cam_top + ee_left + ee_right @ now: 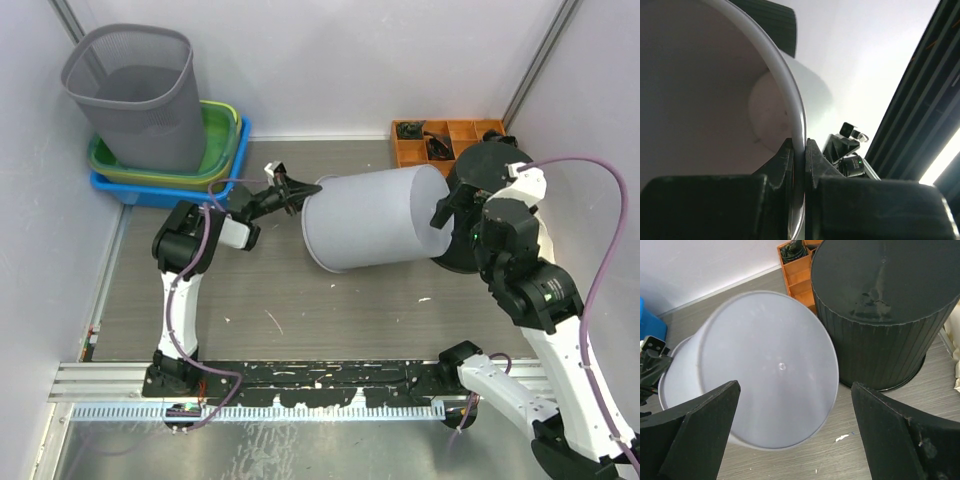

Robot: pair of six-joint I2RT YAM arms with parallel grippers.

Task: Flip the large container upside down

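Left tool is clamped on the rim of the one large white container, one finger inside and one outside. Right tool is spread wide, both fingers clear of the container's closed base.

The container lies on its side over the bench, mouth facing left. Contact with the bench cannot be told. Its base is just beside one black ribbed bin standing bottom-up.

Also counted:
- one grey mesh basket, sitting in at least two stacked tubs
- one orange compartment tray
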